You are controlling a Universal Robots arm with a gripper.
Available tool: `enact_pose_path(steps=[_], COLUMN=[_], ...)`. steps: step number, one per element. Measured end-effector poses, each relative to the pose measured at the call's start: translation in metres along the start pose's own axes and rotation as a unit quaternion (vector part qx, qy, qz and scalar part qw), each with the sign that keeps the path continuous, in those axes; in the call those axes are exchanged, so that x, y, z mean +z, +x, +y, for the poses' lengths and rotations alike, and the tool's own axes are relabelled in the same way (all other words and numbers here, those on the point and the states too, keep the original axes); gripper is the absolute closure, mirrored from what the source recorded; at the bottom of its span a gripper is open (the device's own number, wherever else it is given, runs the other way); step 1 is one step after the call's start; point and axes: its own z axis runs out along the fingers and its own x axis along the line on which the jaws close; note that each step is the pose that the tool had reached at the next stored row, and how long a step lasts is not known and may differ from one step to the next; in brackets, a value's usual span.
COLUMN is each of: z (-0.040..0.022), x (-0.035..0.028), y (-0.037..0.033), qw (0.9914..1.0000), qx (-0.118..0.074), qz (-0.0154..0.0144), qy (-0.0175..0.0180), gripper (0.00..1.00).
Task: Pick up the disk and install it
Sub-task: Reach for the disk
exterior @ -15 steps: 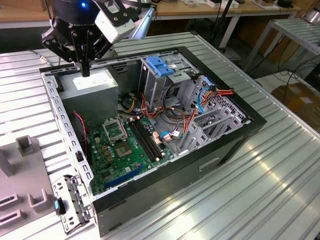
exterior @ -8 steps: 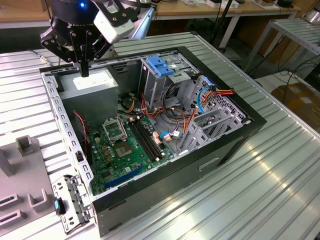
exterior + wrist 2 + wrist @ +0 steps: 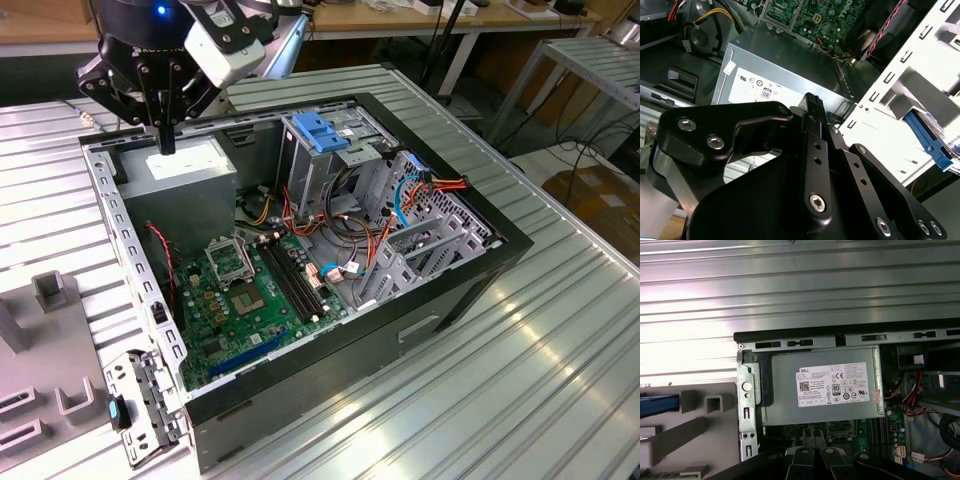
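My gripper (image 3: 166,140) hangs over the far corner of the open computer case (image 3: 470,290), at the exterior view's left. It is just above the grey power-supply box (image 3: 185,165). Its black fingers (image 3: 808,440) stand pressed together, shut with nothing between them. In the second wrist view the gripper (image 3: 812,100) points at that box (image 3: 785,70). A blue strip (image 3: 657,405) lies in the grey holder (image 3: 700,407) beside the case; it may be the disk's rail, but I cannot tell. The disk's flat face is out of view.
Inside the case are the green motherboard (image 3: 250,290), coloured cable bundles (image 3: 400,190) and a metal drive cage topped by a light-blue bracket (image 3: 318,130). The case stands on a ribbed metal table (image 3: 560,380). A grey fixture (image 3: 45,340) sits at the exterior view's left.
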Motion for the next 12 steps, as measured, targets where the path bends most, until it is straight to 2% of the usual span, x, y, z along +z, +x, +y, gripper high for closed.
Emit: enact_pose_path(steps=[7,12], z=[-0.0003,-0.0008], x=[0.0001,0.0001], y=[0.0040,0.0105], qw=[1.00000,1.00000], qx=[0.000,0.000], qz=[0.0011,0.0013], qy=[0.0001,0.0000], gripper=[0.89,0.89])
